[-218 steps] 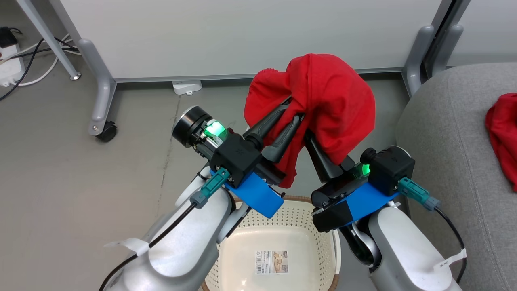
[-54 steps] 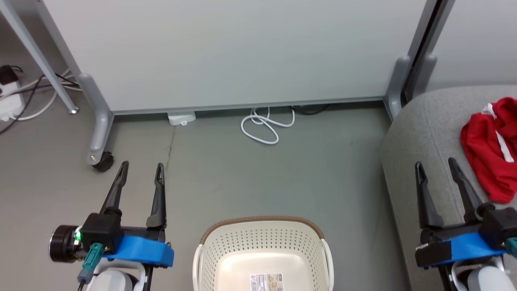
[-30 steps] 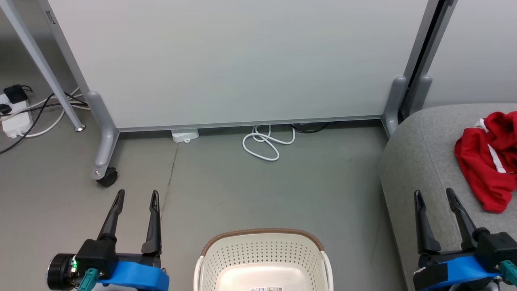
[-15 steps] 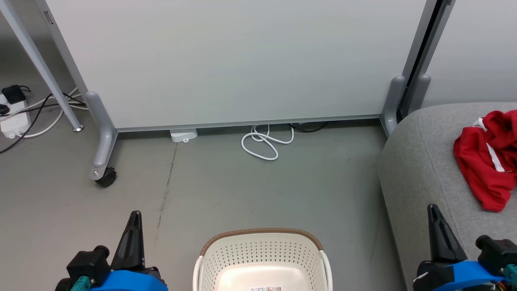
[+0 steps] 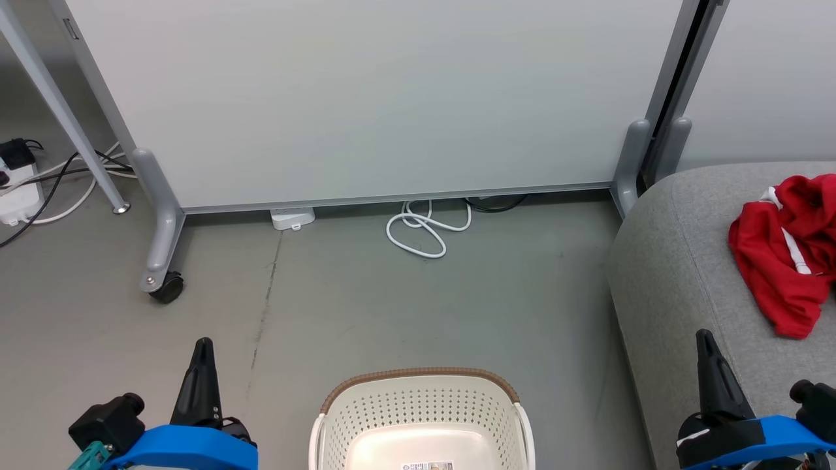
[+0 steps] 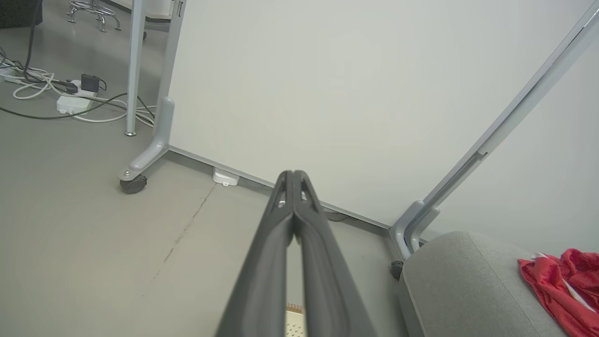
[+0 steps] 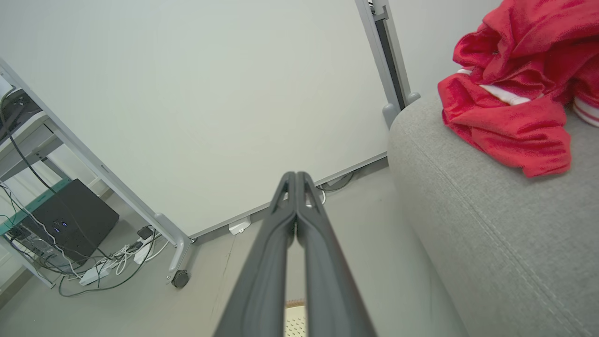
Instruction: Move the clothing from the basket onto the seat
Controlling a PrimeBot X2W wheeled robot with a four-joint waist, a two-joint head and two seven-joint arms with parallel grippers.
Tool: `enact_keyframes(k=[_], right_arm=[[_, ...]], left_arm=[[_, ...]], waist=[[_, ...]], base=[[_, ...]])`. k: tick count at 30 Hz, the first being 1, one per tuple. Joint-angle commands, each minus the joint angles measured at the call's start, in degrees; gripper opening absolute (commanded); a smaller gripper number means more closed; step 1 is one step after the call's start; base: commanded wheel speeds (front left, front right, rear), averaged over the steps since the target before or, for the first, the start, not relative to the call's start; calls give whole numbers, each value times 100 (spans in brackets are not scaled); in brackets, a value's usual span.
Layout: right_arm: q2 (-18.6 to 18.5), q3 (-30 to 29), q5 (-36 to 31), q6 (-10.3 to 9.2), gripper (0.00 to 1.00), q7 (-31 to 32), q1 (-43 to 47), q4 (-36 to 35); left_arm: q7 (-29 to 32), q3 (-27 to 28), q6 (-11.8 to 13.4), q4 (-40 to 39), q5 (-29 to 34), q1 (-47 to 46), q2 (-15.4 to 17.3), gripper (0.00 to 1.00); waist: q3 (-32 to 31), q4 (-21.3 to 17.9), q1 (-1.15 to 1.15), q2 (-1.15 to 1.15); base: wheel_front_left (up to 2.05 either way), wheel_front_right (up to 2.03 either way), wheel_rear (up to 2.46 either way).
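Soft bright red clothing (image 5: 780,261) heaped on the light grey fabric seat (image 5: 679,261)
It lies back from the seat's rounded corner; left claw (image 5: 204,344) and right claw (image 5: 703,336), both closed on nothing, flank the cream perforated plastic basket (image 5: 418,376).

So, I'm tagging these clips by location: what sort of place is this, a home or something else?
Likely an office or lab, not a home: a partition panel on castors, a power strip with loose cables on the grey floor, and a grey sofa.
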Motion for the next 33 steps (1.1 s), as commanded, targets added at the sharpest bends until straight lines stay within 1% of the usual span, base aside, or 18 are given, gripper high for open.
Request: enact_keyframes(k=[1,11,12,33], right_arm=[[-23,-6,317,0,0,74,-190,-88],[-22,-9,1220,1,0,292,-257,-71],[-22,-9,1220,1,0,292,-257,-71],[-21,-21,2828,1,0,684,-373,-34]], left_arm=[[61,80,-27,-95,-295,-204,15,0],[278,196,-65,-94,-1167,-273,-23,0],[278,196,-65,-94,-1167,-273,-23,0],[670,407,-128,-88,-2725,-396,-88,0]], waist=[[2,-7,0,0],[13,-44,0,0],[13,-44,0,0],[34,-120,0,0]], base=[[0,0,0],[0,0,0],[0,0,0],[0,0,0]])
